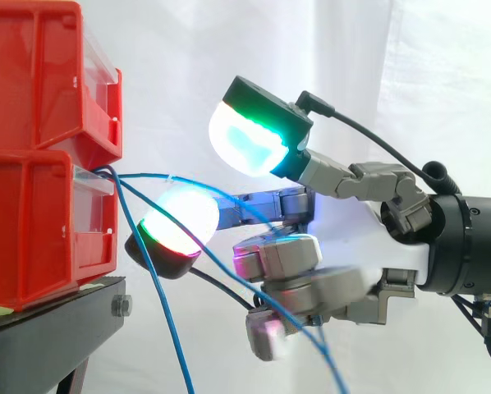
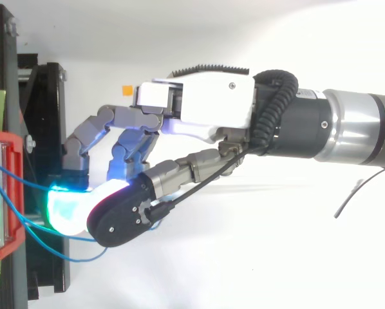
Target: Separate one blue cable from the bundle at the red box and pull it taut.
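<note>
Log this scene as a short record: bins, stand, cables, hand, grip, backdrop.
bins: two red bins, stacked, at the left of the side view
stand: black stand under the bins
cables: several thin blue cables leave the lower bin's front; one runs roughly level toward the hand, others hang down
hand: hand close to the bins, reaching in among the cables
grip: cannot tell whether a cable is held
backdrop: white curtain
</note>
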### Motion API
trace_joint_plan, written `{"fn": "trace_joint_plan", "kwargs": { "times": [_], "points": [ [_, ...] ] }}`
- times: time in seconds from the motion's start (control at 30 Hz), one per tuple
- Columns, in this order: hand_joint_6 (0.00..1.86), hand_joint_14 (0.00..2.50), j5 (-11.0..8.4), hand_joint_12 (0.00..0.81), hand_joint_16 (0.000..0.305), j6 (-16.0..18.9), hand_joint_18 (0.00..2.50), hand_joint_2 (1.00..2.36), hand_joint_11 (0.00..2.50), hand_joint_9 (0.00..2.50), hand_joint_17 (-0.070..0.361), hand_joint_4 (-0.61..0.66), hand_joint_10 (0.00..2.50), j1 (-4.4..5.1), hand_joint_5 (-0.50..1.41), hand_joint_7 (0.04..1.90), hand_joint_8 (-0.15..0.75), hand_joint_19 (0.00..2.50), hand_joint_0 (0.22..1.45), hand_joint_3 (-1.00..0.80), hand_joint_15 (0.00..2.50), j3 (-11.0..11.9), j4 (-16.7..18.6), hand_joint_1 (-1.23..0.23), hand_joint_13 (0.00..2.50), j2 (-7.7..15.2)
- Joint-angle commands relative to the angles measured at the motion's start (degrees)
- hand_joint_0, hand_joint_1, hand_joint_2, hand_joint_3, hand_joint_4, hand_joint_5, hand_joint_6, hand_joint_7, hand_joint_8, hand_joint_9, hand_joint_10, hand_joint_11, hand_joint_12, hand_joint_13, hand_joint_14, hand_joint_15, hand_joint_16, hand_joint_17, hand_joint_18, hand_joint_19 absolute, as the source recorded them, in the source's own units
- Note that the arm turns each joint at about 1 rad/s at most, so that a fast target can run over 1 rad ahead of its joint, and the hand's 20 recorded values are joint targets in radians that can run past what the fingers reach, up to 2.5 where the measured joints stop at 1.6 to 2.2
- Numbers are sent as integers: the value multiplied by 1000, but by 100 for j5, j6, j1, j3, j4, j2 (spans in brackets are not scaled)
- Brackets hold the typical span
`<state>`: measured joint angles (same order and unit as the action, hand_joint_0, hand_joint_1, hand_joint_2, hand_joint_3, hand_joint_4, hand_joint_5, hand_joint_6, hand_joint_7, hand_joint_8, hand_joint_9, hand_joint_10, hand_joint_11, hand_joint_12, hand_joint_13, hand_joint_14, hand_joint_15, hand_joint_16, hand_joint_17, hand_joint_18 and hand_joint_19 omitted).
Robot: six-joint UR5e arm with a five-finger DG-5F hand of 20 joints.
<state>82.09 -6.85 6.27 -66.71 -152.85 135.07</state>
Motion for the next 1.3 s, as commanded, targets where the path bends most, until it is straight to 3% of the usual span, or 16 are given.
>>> {"fn": "trace_joint_plan", "kwargs": {
  "times": [0.0,0.07,0.1,0.17,0.23,0.37,0.47,0.9,1.03,1.27],
  "points": [
    [863,1227,0,358,53,0,980,1000,1312,852,119,156,811,6,-236,690,275,1095,486,-500,1223,0,0,-532,1047,1],
    [863,1875,0,364,50,0,1052,1000,1258,818,113,156,969,6,-236,688,274,1263,487,-500,1038,-9,-8,-543,937,1],
    [863,1908,0,360,50,0,1068,1000,1253,806,112,158,1022,-3,-236,688,280,1303,488,-500,1053,0,-8,-545,927,1],
    [863,2372,9,368,47,0,1141,1000,1142,757,105,159,1299,-3,-236,684,280,1581,489,-500,971,-9,-8,-560,831,1],
    [863,2500,9,369,45,-9,1173,1000,1119,739,102,159,1378,6,-236,685,276,1677,491,-500,966,-9,-8,-566,792,1],
    [863,2500,9,367,45,-18,1246,1000,936,627,100,169,2057,6,-237,684,286,1883,493,-500,1012,-9,-8,-574,727,1],
    [863,2500,9,362,45,-18,1217,1000,867,539,101,171,2500,-3,-237,683,290,1812,494,-500,1013,-9,-8,-575,702,1],
    [882,2500,9,385,52,-18,1126,1000,909,339,116,149,2500,-3,-244,710,310,1423,493,-500,1087,-9,0,-566,720,28],
    [883,2500,9,396,57,-18,1101,1000,1192,366,127,149,2500,-20,-250,702,304,1150,493,-500,1099,-9,27,-554,806,63],
    [884,2500,9,474,70,-18,1211,1000,1452,424,157,158,2500,-56,-252,670,323,942,491,-500,1208,-9,44,-547,979,63]
  ]
}}
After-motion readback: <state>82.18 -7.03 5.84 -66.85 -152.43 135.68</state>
